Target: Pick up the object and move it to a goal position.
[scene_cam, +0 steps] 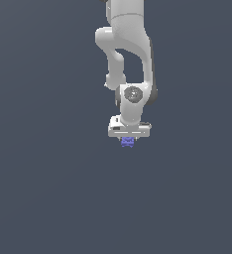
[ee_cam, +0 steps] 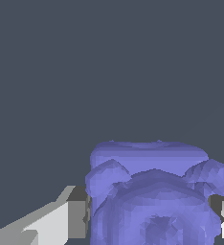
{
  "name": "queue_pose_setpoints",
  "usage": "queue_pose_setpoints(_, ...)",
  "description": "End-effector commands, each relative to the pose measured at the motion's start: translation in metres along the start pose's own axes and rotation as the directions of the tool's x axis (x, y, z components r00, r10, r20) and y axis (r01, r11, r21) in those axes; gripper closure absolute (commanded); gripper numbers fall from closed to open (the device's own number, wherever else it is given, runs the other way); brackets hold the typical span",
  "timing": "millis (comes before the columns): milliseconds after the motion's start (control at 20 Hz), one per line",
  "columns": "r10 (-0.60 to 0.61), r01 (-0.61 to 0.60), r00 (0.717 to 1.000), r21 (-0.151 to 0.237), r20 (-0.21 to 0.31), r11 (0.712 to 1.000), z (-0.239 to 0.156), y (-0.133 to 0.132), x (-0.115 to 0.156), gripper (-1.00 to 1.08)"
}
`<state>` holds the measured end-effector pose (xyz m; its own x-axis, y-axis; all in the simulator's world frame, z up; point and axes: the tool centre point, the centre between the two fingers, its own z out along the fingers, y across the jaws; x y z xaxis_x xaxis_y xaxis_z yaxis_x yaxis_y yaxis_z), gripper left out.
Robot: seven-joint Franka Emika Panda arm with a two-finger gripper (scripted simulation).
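The object (scene_cam: 127, 142) is a tiny periwinkle-blue blocky piece with a darker notched face, sitting directly under the white arm's hand in the exterior view. In the wrist view the object (ee_cam: 152, 191) looms large and lumpy between the two fingers (ee_cam: 75, 215), whose pads press against both its sides. My gripper (scene_cam: 128, 140) is shut on it. The fingers themselves are mostly hidden by the hand in the exterior view. No goal marker shows.
A plain dark grey surface (scene_cam: 48, 188) fills the scene in both views. The white arm (scene_cam: 130, 59) reaches down from the top of the exterior view.
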<state>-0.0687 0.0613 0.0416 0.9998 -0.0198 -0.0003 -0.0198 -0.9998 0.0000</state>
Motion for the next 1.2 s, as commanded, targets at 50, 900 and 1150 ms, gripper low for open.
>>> queue_pose_setpoints(50,0.000,0.000,1.000,0.000,0.000,1.000,0.001,0.000,0.000,1.08)
queue_pose_setpoints(900,0.000,0.000,1.000,0.000,-0.001,1.000,-0.023,-0.004,0.000,1.08)
queue_pose_setpoints(1150,0.000,0.000,1.000,0.000,-0.001,1.000,-0.056,-0.011,0.001,1.08)
